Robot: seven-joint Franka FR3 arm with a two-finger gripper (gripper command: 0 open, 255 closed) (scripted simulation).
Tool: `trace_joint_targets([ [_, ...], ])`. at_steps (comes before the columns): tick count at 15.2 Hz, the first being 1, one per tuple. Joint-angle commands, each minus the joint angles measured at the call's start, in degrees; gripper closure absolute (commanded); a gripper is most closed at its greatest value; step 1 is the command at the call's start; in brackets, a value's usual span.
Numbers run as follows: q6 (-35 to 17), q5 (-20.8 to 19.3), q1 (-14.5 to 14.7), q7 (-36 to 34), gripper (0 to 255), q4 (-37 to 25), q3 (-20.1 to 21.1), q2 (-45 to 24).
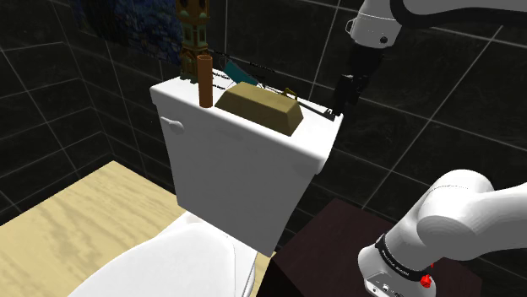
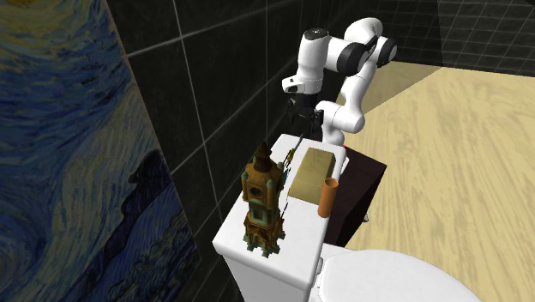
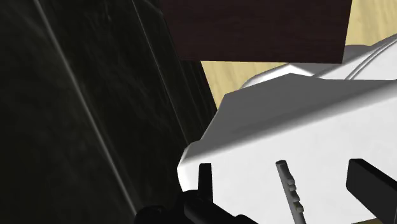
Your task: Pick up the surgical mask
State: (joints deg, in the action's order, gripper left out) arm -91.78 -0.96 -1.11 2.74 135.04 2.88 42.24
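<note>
The surgical mask (image 1: 242,72) is a thin teal sheet with dark strings, standing on edge along the back of the white toilet tank lid (image 1: 308,145), behind a tan block. It shows as a thin dark line (image 2: 296,154) in the second exterior view. My black gripper (image 1: 342,93) hangs over the lid's end nearest the stand, close to the dark tiled wall. In the wrist view the gripper (image 3: 286,191) is open. A thin grey strip (image 3: 287,186) lies on the lid between the fingers (image 3: 205,178), touching neither.
On the lid also stand a tan block (image 1: 263,107), a brown cylinder (image 1: 203,83) and an ornate tower figurine (image 1: 192,34). The black tiled wall (image 1: 439,110) rises right behind the tank. The toilet seat (image 1: 169,266) and my dark stand (image 1: 325,249) lie below.
</note>
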Motion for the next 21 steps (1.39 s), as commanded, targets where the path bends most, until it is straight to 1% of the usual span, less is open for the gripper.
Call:
trace_joint_targets([
  [1,0.0,0.0,0.0,0.0,0,0.0,0.0,0.0],
  [7,-1.8,3.1,0.6,-4.4,0,-11.0,2.6,-13.2],
  [12,-1.6,4.7,0.9,-8.0,0,-22.0,4.3,-24.2],
  [17,0.2,5.4,1.5,-11.5,0,-35.1,5.8,-35.5],
  [21,2.9,5.5,2.2,-14.4,0,-47.8,6.7,-45.3],
])
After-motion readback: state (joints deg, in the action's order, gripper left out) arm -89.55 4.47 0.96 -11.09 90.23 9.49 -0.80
